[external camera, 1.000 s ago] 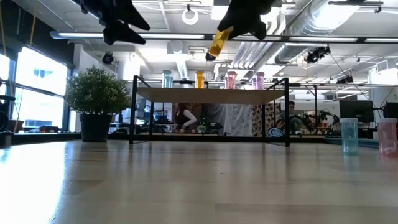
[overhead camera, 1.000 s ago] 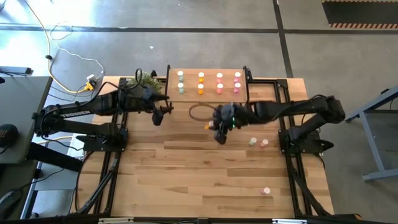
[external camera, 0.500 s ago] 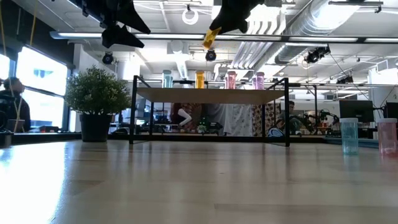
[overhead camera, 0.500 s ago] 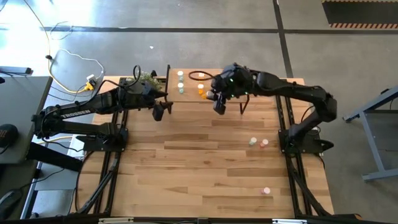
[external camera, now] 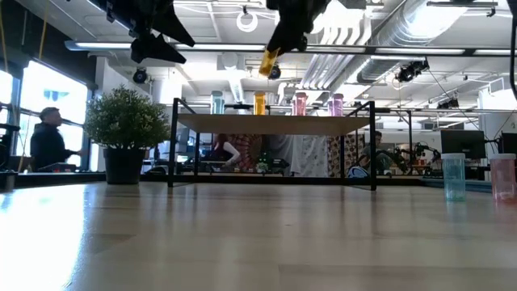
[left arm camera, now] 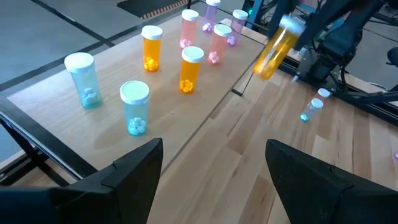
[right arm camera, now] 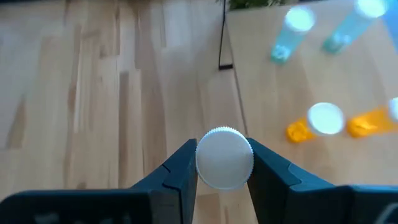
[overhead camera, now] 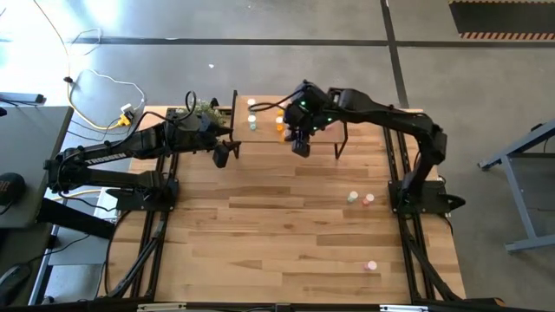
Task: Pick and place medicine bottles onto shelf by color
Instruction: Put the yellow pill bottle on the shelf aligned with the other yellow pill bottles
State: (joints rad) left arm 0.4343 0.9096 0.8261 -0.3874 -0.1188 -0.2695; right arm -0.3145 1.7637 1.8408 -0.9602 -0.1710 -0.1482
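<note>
Orange bottle (left arm camera: 275, 48), white-capped and tilted, is held clamped between the fingers of the right gripper (right arm camera: 224, 163) in the air near the front edge of the shelf (left arm camera: 205, 99), where two pale green, two orange and several pink bottles are already stood. The left gripper (left arm camera: 211, 163) is held with its fingers spread, empty, off the shelf's left end beside a potted plant (external camera: 125, 129).

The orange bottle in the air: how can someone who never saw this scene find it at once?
Find the small wooden shelf at the table's far edge. Above its front edge the right gripper grips an orange bottle by its white cap. It alone hangs tilted in the air; the other bottles stand upright.
</note>
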